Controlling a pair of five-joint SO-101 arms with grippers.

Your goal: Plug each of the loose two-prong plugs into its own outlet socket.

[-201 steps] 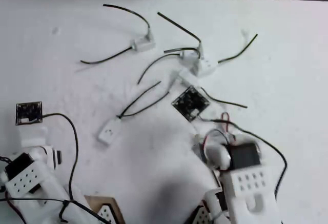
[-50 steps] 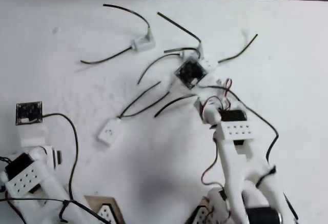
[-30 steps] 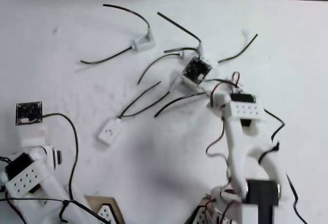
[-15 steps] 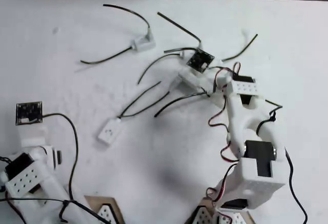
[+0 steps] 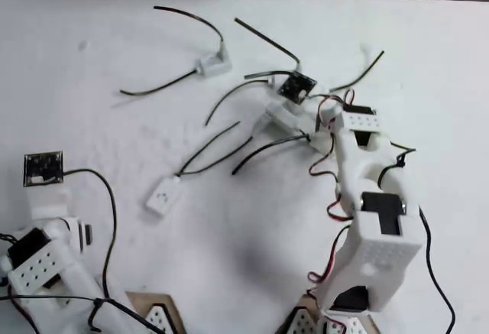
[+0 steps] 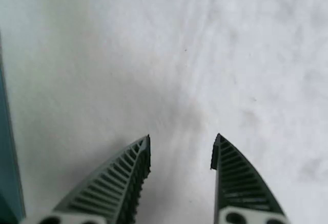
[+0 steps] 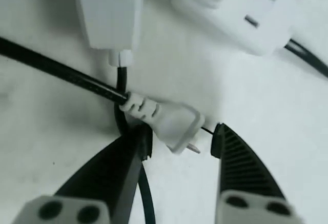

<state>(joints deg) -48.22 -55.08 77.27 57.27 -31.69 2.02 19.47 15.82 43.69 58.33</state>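
Pick-up step: the right tool [image 7: 182,131], jaws apart, straddled a loose plug [image 7: 169,121] on the tabletop [image 7: 307,131]; closing on it looked next, a socket [image 7: 246,19] lying nearby.

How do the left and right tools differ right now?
The left tool hangs over bare table; the right tool straddles a white two-prong plug. The left arm sits folded at the near edge; the right arm is stretched out across the table. Both tools are open.
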